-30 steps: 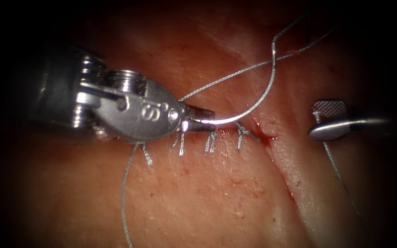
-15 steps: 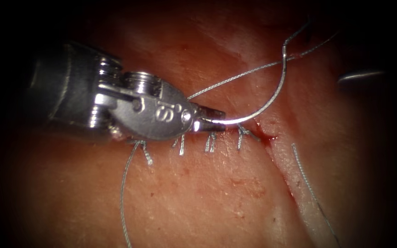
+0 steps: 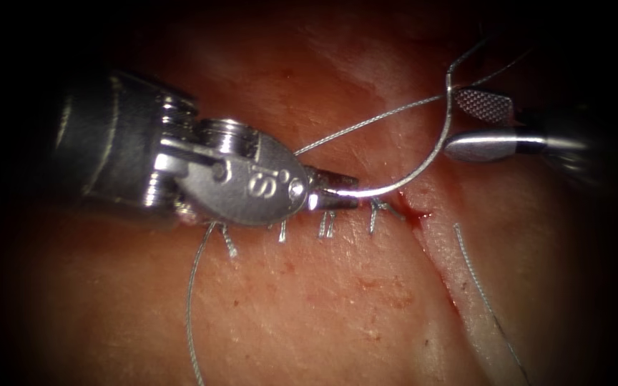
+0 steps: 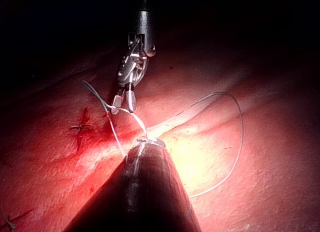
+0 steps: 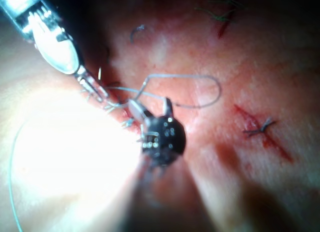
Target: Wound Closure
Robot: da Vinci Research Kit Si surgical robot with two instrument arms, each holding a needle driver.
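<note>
While gripped by left tool: one needle, four stitches.

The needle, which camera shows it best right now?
The endoscope view: the needle shows its whole curve, the left tool gripping one end, the right tool open at the other. Both wrist views show thin, partly hidden arcs.

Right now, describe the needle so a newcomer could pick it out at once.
Find the left tool over the stitched cut in the tissue. Its shut jaws hold one end of the needle, which arcs up toward the open right tool. It is smooth, stiff and bright; the thread looks twisted and thinner.
</note>
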